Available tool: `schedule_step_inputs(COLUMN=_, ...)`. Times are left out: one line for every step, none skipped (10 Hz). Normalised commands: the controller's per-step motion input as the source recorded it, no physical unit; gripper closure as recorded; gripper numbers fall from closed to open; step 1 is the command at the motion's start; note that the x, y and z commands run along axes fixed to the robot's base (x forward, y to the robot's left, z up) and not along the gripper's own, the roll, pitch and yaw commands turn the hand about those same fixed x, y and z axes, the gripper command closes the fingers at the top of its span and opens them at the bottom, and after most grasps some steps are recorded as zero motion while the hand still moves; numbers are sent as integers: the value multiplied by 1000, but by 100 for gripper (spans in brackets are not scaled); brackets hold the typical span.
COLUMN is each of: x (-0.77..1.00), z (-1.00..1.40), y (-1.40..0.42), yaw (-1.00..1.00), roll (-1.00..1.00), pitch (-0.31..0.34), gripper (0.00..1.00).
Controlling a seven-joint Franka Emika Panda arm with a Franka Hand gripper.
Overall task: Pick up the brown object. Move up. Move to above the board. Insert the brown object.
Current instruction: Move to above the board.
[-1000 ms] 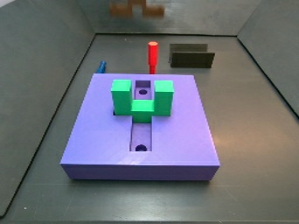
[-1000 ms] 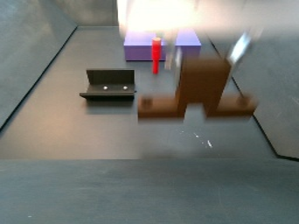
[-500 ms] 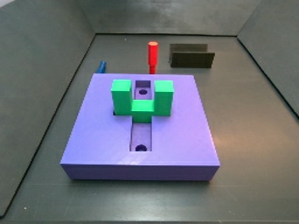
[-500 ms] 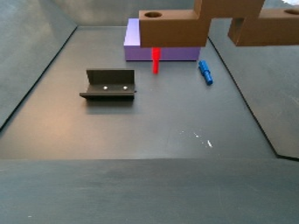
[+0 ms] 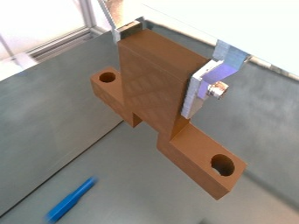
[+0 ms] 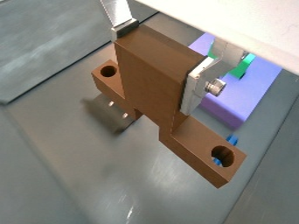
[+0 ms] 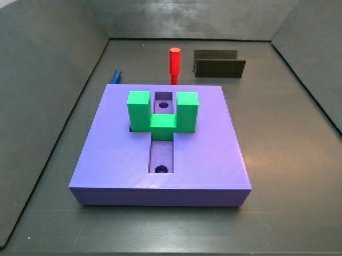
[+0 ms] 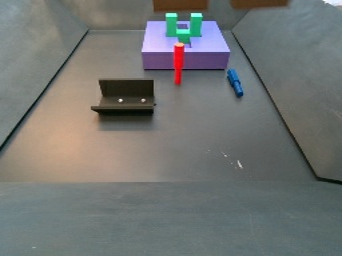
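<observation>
Two wrist views show the gripper (image 5: 158, 61) clamped on the upright post of the brown object (image 5: 158, 96), one silver finger plate (image 5: 214, 79) flat against the post's side and the opposite plate at its far edge. The flat bar hangs below the fingers with a round hole visible at each end. The floor lies well beneath the piece, so we judge the pick and the lift done.

In a wrist view the board (image 6: 233, 101) sits off to one side of the held piece, not under it, with its green U-shaped bracket (image 6: 243, 65) just visible. In a side view only a brown sliver (image 8: 262, 3) shows at the frame's upper edge, and the gripper itself is out of both side views.

We read the step in hand as the transfer to above the board (image 7: 160, 140).

Next move, as we judge it: carry the piece sideways until it is over the central groove near the bracket (image 7: 163, 112), square its bar to the groove, then descend. Clearance matters over the red cylinder (image 7: 174, 62) and the fixture (image 8: 124, 97); the blue pen (image 8: 235, 81) lies beside the board.
</observation>
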Motion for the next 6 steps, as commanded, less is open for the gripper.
schedule_step_inputs(x=106, z=126, y=-1400, yaw=2, roll=-13, pitch=15, gripper=100)
schedule_step_inputs(x=103, z=130, y=-1400, yaw=-2, roll=-11, pitch=11, gripper=100)
schedule_step_inputs(x=105, z=135, y=-1400, yaw=3, roll=-5, pitch=15, gripper=100)
schedule_step_inputs(x=110, z=142, y=-1400, yaw=5, roll=2, pitch=29, gripper=100)
schedule_step_inputs(x=122, z=148, y=-1400, yaw=4, roll=-1, pitch=56, gripper=100)
schedule_step_inputs(x=137, z=147, y=-1400, yaw=7, roll=6, pitch=79, gripper=100)
